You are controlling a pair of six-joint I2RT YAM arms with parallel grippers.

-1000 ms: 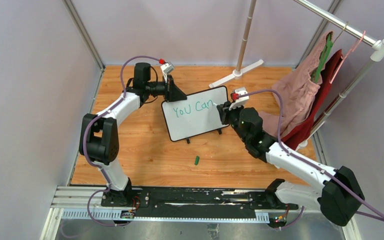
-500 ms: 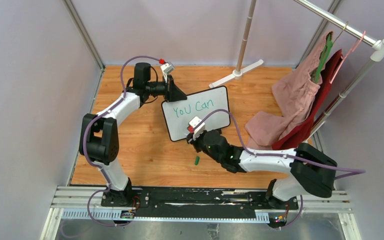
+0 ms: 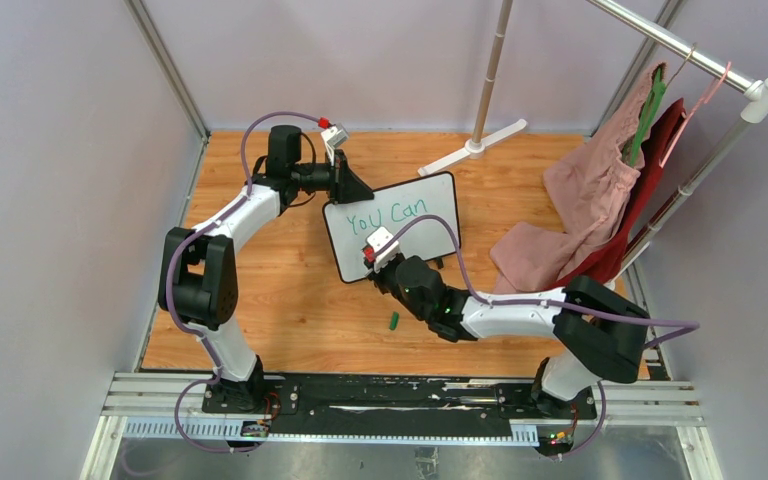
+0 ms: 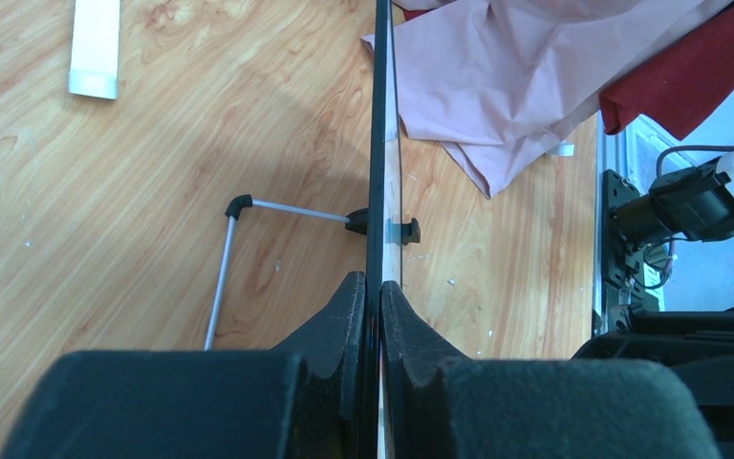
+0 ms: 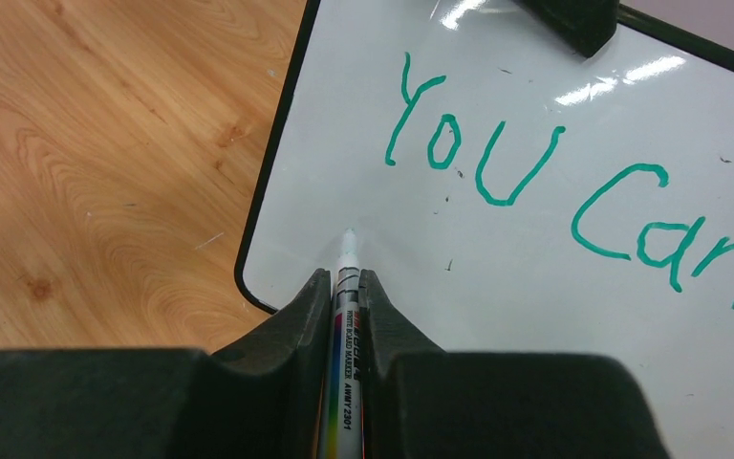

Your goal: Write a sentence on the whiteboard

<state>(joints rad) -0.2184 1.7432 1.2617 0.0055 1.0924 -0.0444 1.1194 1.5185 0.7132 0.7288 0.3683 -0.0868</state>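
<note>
The whiteboard (image 3: 432, 238) stands tilted on the wooden table, with green words "You Can" (image 3: 388, 215) on its upper line. My left gripper (image 3: 352, 190) is shut on the board's top left edge. In the left wrist view the fingers (image 4: 374, 279) clamp the thin black edge of the whiteboard (image 4: 379, 143). My right gripper (image 3: 378, 268) is at the board's lower left, shut on a marker (image 5: 342, 325). The marker's tip (image 5: 348, 239) is at the white surface of the whiteboard (image 5: 535, 306), below the "Y" of the green words (image 5: 526, 191).
A green marker cap (image 3: 394, 321) lies on the table in front of the board. A clothes rack with pink and red garments (image 3: 600, 200) fills the right side; its white foot (image 3: 473, 148) stands behind the board. The board's wire stand (image 4: 225, 268) sticks out behind it.
My right arm swung from the board's right end, after "Can", down and left to the lower left under "You". The left arm and the board stayed still.
</note>
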